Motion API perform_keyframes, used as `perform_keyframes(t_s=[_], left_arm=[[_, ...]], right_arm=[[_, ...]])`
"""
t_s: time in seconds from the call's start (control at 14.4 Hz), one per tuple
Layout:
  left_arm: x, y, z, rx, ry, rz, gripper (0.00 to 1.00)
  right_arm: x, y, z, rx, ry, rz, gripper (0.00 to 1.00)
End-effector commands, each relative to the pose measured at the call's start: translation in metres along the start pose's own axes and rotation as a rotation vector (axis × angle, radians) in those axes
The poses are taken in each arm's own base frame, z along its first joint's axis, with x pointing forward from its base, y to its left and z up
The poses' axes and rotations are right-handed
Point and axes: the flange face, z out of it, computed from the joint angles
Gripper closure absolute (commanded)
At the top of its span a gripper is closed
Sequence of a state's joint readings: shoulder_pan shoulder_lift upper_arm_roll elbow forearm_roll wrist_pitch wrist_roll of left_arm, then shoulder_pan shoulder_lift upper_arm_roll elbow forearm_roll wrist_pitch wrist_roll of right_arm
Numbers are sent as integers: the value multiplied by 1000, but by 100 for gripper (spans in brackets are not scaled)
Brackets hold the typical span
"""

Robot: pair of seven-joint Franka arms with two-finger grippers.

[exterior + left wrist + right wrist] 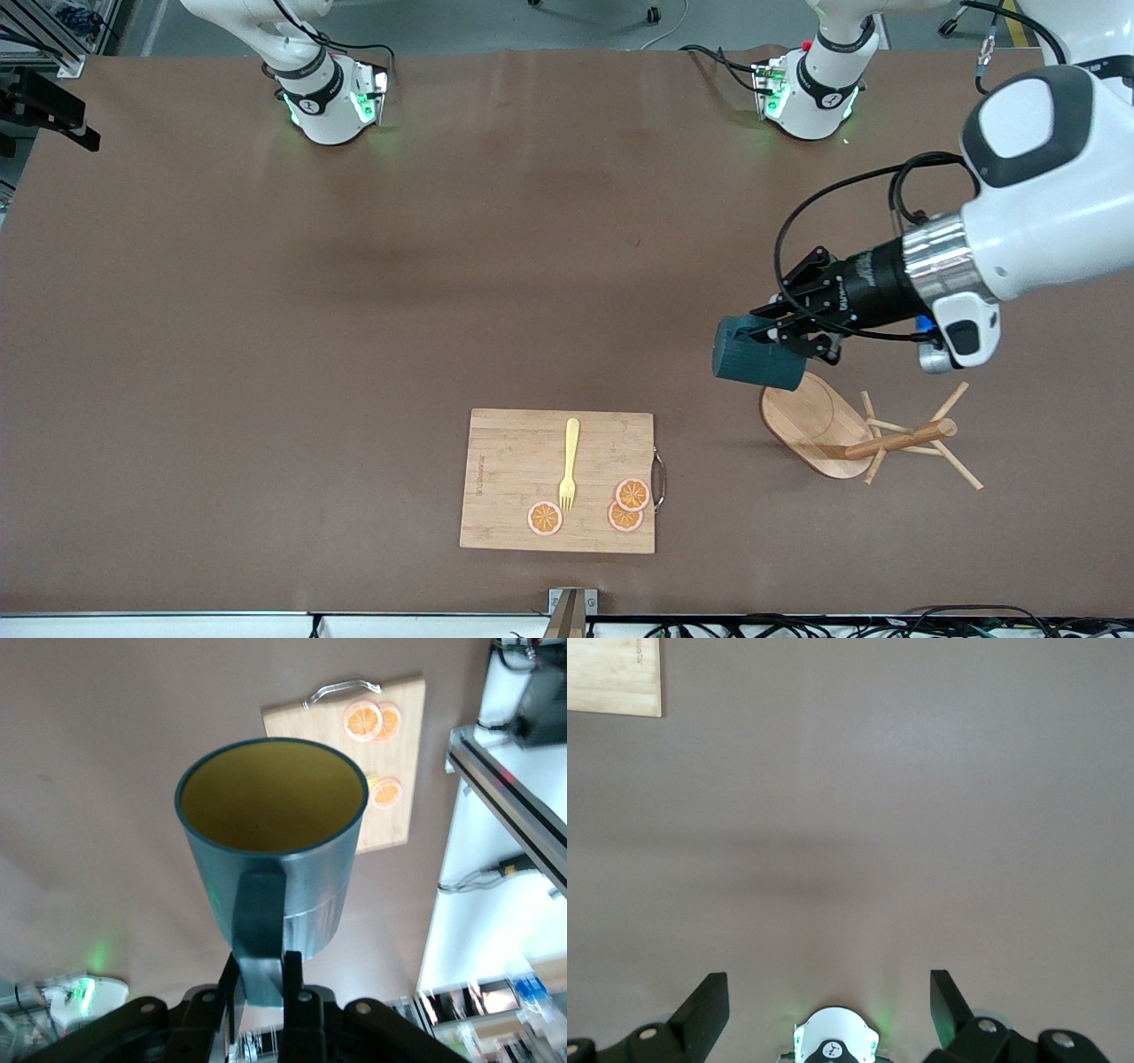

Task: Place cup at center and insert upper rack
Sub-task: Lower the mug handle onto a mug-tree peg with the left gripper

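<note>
The dark teal cup [753, 359] hangs tilted in the air, its bottom over the rim of the upper rack's oval base. My left gripper [781, 332] is shut on the cup's handle. In the left wrist view the cup [270, 833] shows its mustard-yellow inside, and the left gripper [261, 967] pinches the handle [259, 935] between both fingers. The upper rack [824, 430], a light wooden mug tree with thin pegs, stands on the table toward the left arm's end. My right gripper [829, 992] is open over bare table with nothing between its fingers; the front view shows it at the upper left edge.
A wooden cutting board [518, 443] lies near the front camera's edge of the table, carrying a yellow fork [569, 465] and three orange slices [625, 507]. The left wrist view also shows that board [403, 771]. The right arm's base [833, 1041] shows under the right gripper.
</note>
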State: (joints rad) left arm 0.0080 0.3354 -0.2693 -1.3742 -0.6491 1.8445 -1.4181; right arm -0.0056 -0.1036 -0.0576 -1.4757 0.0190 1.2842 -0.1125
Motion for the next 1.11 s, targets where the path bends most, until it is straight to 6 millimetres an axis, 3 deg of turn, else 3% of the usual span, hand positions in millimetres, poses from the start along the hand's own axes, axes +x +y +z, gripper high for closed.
perform_keyframes(t_s=[0.0,0.21,0.35,0.63,0.9,1.04], left_arm=[[48,8,-21,-59,-135,-16,99],[80,12,-21,-74,-160,-19,100],[108,14,-30,-109,-211,-48,100],[145,13,-42,-160,-246,-7,100],[185,8,-31,-144,-265,34,100],[192,8,-23,-133,-273,24,100]], right_arm=[[-5,0,2,10,2,-7,0],[-8,1,2,12,-9,8,0],[-11,-4,2,10,-26,0,0],[-11,3,1,1,-26,11,0],[-10,-2,1,-1,-23,1,0],[-10,-2,2,-1,-25,1,0]])
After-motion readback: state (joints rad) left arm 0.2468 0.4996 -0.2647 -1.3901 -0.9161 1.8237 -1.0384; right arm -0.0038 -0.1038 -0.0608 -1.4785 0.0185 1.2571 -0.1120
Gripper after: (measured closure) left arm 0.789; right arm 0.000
